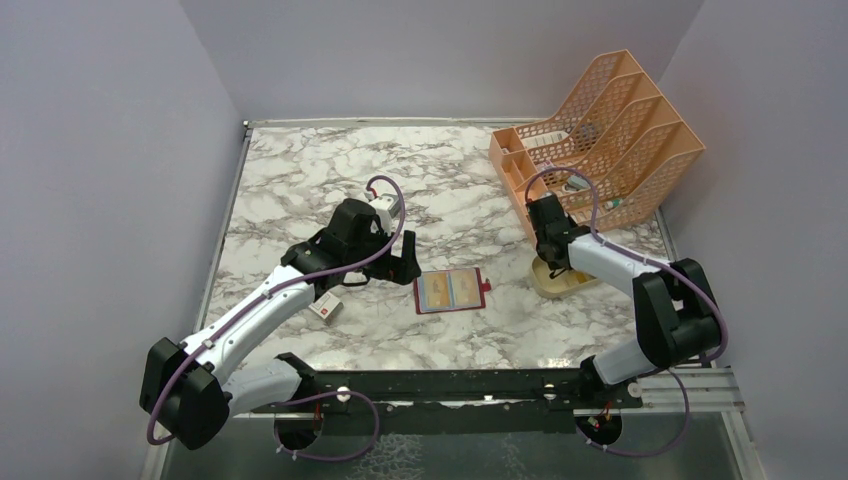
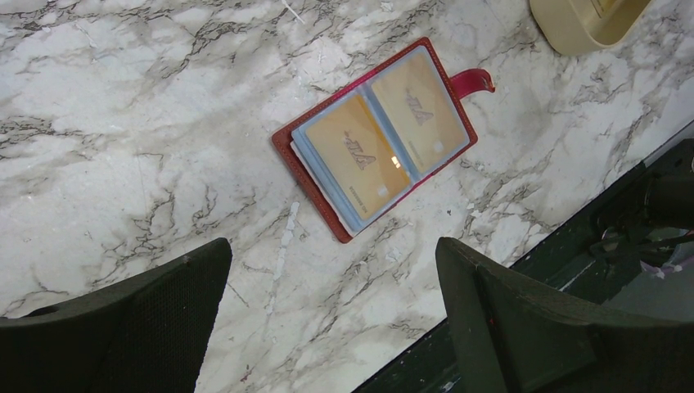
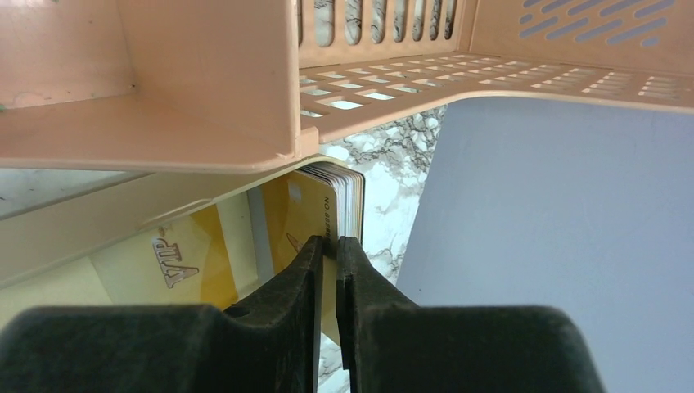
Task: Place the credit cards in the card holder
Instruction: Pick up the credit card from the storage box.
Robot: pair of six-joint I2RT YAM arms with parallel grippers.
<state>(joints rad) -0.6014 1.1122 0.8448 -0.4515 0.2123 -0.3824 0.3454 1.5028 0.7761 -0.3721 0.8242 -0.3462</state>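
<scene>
Desk [image 2: 123, 123]: marble-pattern top, smooth, faint sheen; card holder [image 2: 391, 141]: dark red leather-like cover, clear glossy plastic sleeves; credit cards [image 2: 356, 155]: gold plastic, glossy; file rack [image 3: 205, 74]: peach plastic, matt; left end effector [image 2: 331, 241]: fingers [image 2: 155, 311] matt black, finely textured.

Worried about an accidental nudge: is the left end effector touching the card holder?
Apart. In the left wrist view, bare marble separates the left end effector's open fingers from the card holder.
</scene>
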